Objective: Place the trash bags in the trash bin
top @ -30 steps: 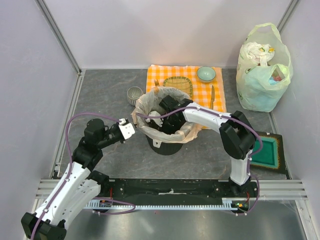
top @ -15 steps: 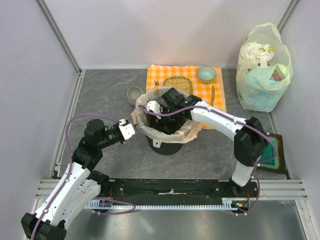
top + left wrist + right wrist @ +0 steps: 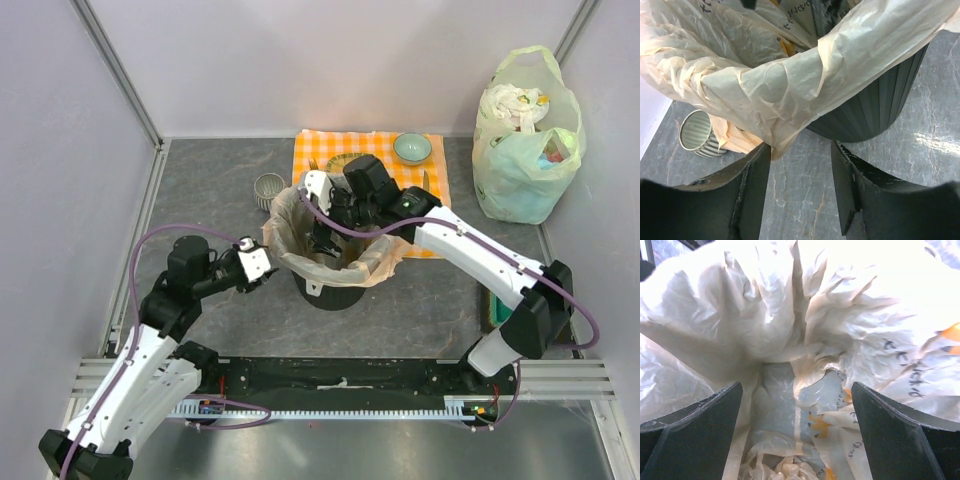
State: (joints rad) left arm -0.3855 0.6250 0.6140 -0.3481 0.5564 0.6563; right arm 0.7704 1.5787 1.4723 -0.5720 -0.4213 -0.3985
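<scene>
**Q:** Where does the bag lie?

**A:** The peach trash bag (image 3: pixel 290 222) lines the black trash bin (image 3: pixel 330 292) mid-table, just on the near side of the checked cloth (image 3: pixel 305 150). Its crinkled hem folds out over the rim.

**Q:** And the hands?

**A:** The right gripper (image 3: pixel 795 390), jaws wide and empty, points at a slant into the bin's mouth, with the bag's floor directly below it. The left gripper (image 3: pixel 800 150), jaws parted and gripping nothing, sits outside the bin on the side facing the table's left edge, the hanging hem just beside one finger.

**Q:** Which is better placed?

**A:** Probably the right, for pressing the bag down. The left is nearer the overhang.
</scene>
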